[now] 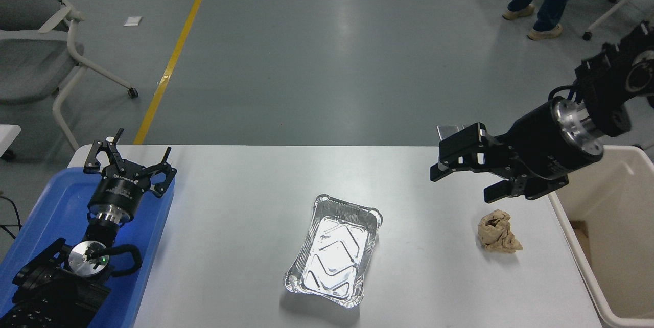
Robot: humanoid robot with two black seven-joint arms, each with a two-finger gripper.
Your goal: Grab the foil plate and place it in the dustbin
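At the far left, well away from the foil plate, the left gripper [129,163] sits parked with its fingers spread open above a shallow blue plastic tray [46,215] that lies at that edge of the white table [230,226]. The shiny silver rectangular foil plate [334,251], ribbed along its sloping sides and embossed with zigzag lines on its base, lies flat and upright on the table with nothing touching it. To the right of the foil plate and above the table, the right gripper [467,180] hangs in the air with its jaws open and nothing between them, well apart from the plate. Below that gripper, and also to the right of the foil plate, a crumpled brown paper ball [498,232] rests on the table. Furthest right of the foil plate, off the table's edge, stands the large cream-white rectangular plastic dustbin [567,231], its visible inside showing no foil. By my judgement nothing of the task is done: reaching the plate, gripping it, carrying it over and dropping it into the dustbin all remain.
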